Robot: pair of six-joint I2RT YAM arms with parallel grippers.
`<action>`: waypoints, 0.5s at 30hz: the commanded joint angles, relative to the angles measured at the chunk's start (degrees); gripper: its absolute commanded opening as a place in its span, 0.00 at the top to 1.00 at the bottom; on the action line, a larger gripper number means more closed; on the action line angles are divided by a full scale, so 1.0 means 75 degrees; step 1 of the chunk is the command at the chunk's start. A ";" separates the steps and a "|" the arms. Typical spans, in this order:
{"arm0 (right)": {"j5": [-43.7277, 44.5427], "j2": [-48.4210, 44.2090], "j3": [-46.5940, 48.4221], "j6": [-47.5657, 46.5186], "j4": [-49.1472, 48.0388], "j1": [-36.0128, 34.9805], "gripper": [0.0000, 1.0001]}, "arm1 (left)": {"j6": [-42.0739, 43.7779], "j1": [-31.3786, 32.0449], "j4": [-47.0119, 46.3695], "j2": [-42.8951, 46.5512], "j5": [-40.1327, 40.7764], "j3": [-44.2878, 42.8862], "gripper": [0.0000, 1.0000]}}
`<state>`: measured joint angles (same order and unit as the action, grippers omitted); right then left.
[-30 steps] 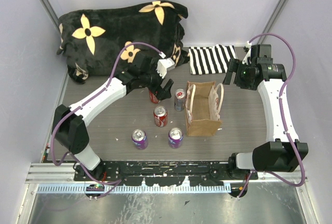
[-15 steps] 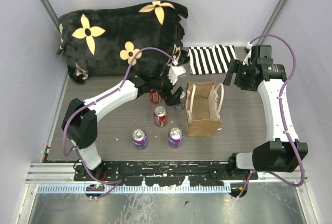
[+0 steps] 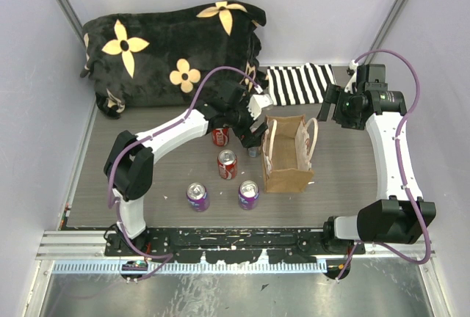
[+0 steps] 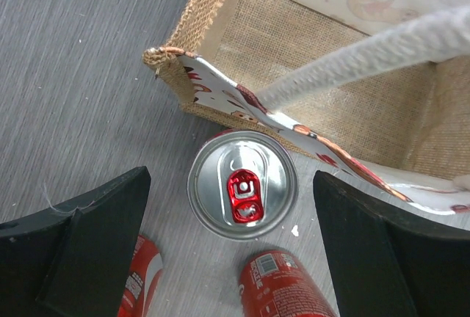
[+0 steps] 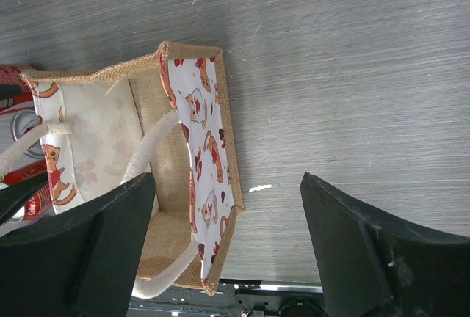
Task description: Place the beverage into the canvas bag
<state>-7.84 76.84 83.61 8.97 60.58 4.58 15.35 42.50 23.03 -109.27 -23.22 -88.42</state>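
Note:
The canvas bag (image 3: 288,157) stands upright and open at mid-table, with cream handles (image 4: 367,49). A silver-topped can with a red tab (image 4: 242,183) stands just left of the bag, touching its printed wall (image 4: 242,100). In the top view this can (image 3: 252,152) is mostly hidden under my left gripper (image 3: 252,135). My left gripper (image 4: 231,179) is open above the can, with one finger (image 4: 88,236) on each side of it. My right gripper (image 3: 327,106) is open and empty, up in the air to the right of the bag (image 5: 194,133).
Two red cans (image 3: 227,164) (image 3: 219,137) and two purple cans (image 3: 197,197) (image 3: 248,194) stand left of the bag. A black-and-white striped cloth (image 3: 297,84) and a black flowered blanket (image 3: 172,45) lie at the back.
My left gripper has moved right from beside the far red can to above the silver can by the bag. The right arm has barely moved.

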 commanded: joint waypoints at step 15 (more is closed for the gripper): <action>-0.0266 -0.0373 -0.0189 -0.0197 -0.0089 0.0423 0.14 | 0.0020 0.0078 -0.0422 -0.0450 0.0245 -0.0190 0.24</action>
<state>-8.51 76.69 82.43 8.49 60.93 7.03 16.08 42.87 22.94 -112.46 -21.08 -89.36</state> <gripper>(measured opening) 0.860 0.772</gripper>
